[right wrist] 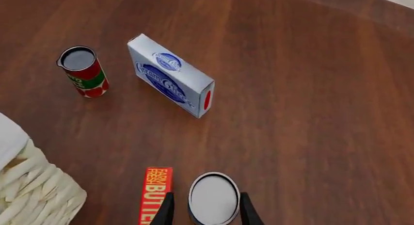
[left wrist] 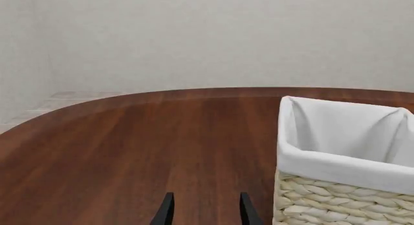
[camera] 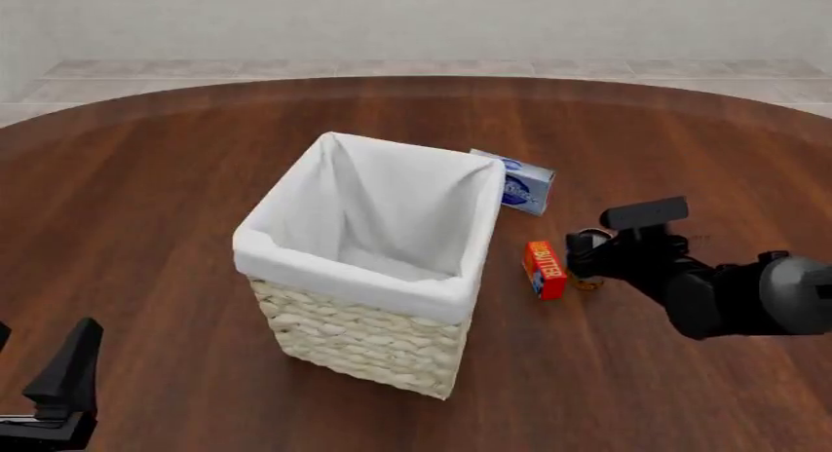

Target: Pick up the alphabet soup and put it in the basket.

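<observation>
A bare simulated room is showing: a round dark wooden table [camera: 156, 179] standing before plain pale walls [left wrist: 207, 36].

Table [camera: 195, 169]: round, dark reddish-brown wood grain, glossy finish, planks running near to far; curved far edge visible. Floor [camera: 430, 69] beyond far edge: pale tiles in a light beige tone, seen as a narrow strip. Wall [camera: 416, 18] behind: plain off-white, unmarked. Lighting: even and diffuse, soft shadows on the tabletop.
</observation>
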Controlling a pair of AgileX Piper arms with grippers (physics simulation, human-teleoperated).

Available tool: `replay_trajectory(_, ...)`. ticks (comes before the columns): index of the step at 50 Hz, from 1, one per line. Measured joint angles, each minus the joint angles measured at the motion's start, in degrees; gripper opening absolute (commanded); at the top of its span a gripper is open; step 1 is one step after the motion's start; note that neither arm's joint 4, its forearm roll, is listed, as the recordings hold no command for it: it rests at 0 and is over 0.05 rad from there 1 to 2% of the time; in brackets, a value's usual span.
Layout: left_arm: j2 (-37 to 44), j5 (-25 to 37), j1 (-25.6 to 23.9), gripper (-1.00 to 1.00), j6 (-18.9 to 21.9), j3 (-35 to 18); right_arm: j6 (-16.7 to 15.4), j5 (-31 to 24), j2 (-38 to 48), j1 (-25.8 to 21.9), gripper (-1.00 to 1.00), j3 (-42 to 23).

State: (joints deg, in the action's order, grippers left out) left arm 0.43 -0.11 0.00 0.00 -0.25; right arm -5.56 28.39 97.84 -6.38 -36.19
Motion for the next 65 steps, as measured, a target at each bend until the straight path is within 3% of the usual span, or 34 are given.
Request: replay_trajectory(65, 0.00, 0.00, 0.00, 1.00, 0.00, 0.00, -0.21, -1.68, 5.63, 1.02, 1.00, -1.85)
